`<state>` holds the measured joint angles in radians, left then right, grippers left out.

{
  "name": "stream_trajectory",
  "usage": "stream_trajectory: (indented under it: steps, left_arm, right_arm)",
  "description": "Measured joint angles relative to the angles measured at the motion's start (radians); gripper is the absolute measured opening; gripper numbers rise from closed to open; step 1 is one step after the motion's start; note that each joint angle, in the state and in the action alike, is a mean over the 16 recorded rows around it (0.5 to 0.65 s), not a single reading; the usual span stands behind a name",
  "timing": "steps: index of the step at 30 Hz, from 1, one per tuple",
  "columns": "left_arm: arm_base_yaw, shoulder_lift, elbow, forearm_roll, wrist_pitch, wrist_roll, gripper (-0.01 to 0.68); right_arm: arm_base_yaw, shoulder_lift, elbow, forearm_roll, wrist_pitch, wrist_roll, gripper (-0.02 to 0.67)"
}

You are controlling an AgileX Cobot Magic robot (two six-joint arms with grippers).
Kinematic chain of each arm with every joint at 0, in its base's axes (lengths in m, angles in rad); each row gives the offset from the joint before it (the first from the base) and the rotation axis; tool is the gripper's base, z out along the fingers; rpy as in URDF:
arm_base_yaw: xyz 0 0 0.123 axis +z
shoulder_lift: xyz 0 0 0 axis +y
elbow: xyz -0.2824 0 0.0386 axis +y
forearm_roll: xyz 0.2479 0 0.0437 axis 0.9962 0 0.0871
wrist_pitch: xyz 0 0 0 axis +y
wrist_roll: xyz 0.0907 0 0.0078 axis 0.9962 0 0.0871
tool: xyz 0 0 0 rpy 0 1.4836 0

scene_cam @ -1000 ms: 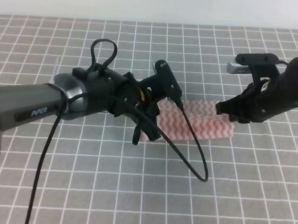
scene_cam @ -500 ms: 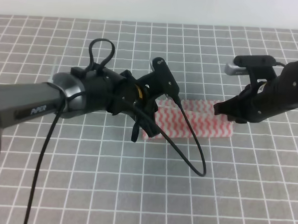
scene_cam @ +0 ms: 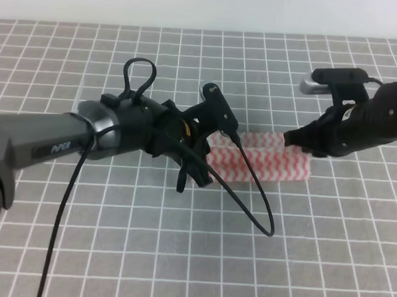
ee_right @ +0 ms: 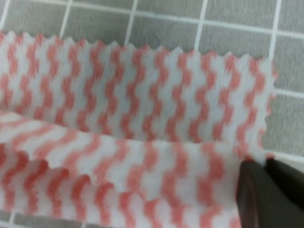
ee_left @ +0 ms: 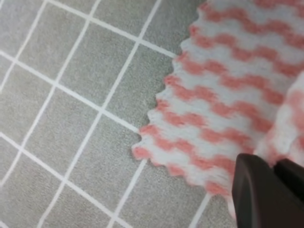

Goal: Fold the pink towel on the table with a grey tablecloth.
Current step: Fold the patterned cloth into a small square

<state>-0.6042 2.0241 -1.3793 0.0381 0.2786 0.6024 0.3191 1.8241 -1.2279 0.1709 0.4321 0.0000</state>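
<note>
Thin pink-and-white zigzag-striped towel with pinked edges [scene_cam: 261,164] lies near the middle of the table under grey cloth printed with a thin white grid [scene_cam: 179,254]. In the high view it reads as a narrow band running left to right, folded lengthwise, with a raised fold along its upper side.

Left black end effector [scene_cam: 200,175] sits at the towel's left end, arm reaching in from the left edge of the view, a black cable [scene_cam: 249,191] looping down from it across the cloth and table. Left wrist view: two dark fingertips [ee_left: 266,194] pressed close together at the lower right, with a lifted layer of towel beside and above them; they appear clenched on the towel's edge, though the contact itself is at the frame's margin. The lower layer lies flat on the grid, its scalloped corner pointing lower left.

Right black end effector [scene_cam: 293,139] is at the towel's upper right end. Right wrist view: dark fingertips [ee_right: 270,194] together at the lower right corner, pinching the edge of the upper folded layer; the flat lower layer spreads behind it, and the upper layer drapes across the front with a rumpled edge at left.
</note>
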Motion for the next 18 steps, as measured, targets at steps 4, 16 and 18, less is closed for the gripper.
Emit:
stream_trajectory:
  steps: [4,16,18]
  left_arm:
    - [0.0,0.005,0.0,-0.001,-0.01,0.0,-0.003]
    - [0.011,0.011,0.0,-0.002,-0.041,-0.029,-0.002]
    - [0.013,0.013,0.0,-0.003,-0.045,-0.033,-0.003]
  right_arm:
    - [0.0,0.001,0.0,0.0,-0.014,0.0,-0.016]
    - [0.001,0.013,-0.001,-0.001,-0.036,0.0,-0.016]
    - [0.0,0.016,-0.001,-0.002,-0.04,0.0,-0.016]
